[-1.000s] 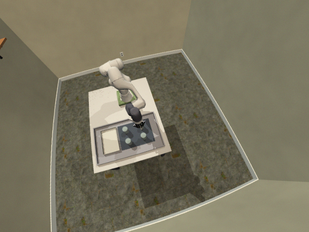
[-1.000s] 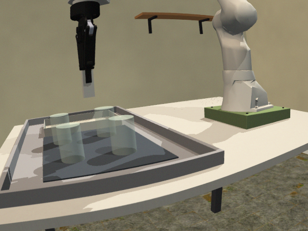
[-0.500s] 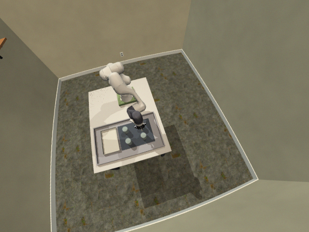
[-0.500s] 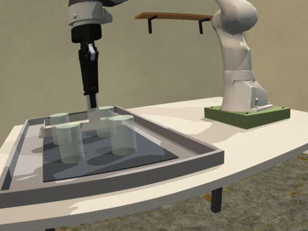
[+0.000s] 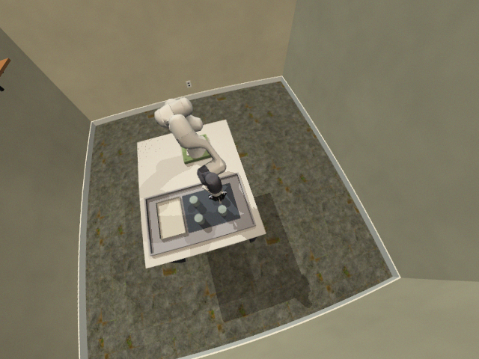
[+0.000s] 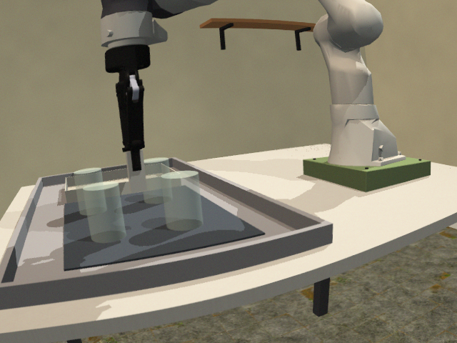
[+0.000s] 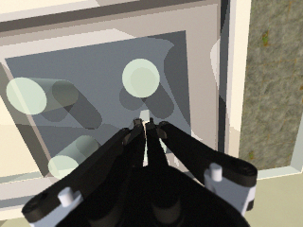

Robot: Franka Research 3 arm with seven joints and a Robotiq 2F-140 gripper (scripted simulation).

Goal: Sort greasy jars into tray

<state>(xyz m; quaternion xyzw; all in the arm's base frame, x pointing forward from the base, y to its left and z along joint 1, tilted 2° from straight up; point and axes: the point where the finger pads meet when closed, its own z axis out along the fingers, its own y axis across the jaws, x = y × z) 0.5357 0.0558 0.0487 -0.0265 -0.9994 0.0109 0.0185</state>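
Note:
My gripper (image 5: 219, 200) (image 6: 136, 186) (image 7: 146, 116) is shut and empty, pointing down with its tips low between the jars. Four pale green, see-through jars stand on the dark mat (image 5: 233, 200) (image 6: 221, 229) (image 7: 104, 61). The far right jar (image 5: 221, 209) (image 6: 104, 214) (image 7: 140, 78) is just ahead of the tips in the wrist view. The far left jar (image 5: 198, 218) (image 6: 88, 191) (image 7: 26, 96) and near left jar (image 5: 193, 200) (image 6: 158, 181) (image 7: 63, 165) are on the tray side. The near right jar (image 6: 182, 201) is mostly hidden by the gripper in the top view. The cream tray (image 5: 171, 220) (image 7: 9, 142) holds no jar.
A raised grey border (image 5: 200, 241) (image 6: 166, 271) surrounds the mat and tray on the table (image 5: 158, 177) (image 6: 258, 177). The arm's green base (image 5: 192, 158) (image 6: 365, 177) stands behind it. A brown shelf (image 6: 258, 24) hangs on the wall.

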